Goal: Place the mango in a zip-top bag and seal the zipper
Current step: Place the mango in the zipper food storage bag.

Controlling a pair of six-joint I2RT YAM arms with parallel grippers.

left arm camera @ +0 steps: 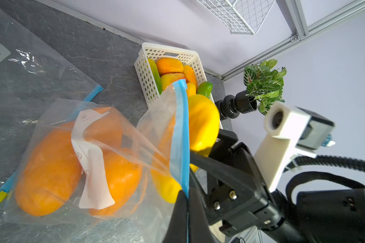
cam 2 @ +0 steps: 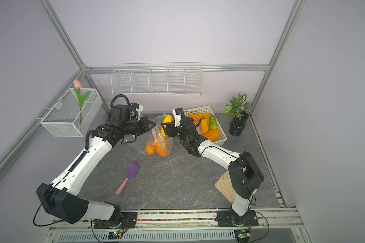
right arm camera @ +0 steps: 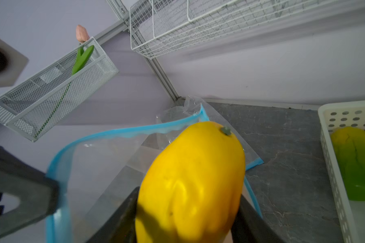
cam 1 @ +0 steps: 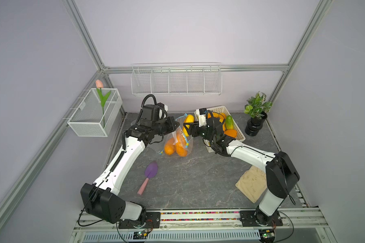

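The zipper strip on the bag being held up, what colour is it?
The zipper strip is light blue, clearest in the left wrist view.

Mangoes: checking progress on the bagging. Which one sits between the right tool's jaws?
The bright yellow mango, at the blue mouth of the zip-top bag; the orange mangoes lie at its bottom.

L fingers (cam 1: 175, 124) pinch bag (cam 1: 173, 137) rim; yellow mango (cam 1: 188, 120) btwn R fingers (cam 1: 187, 126) at mouth.
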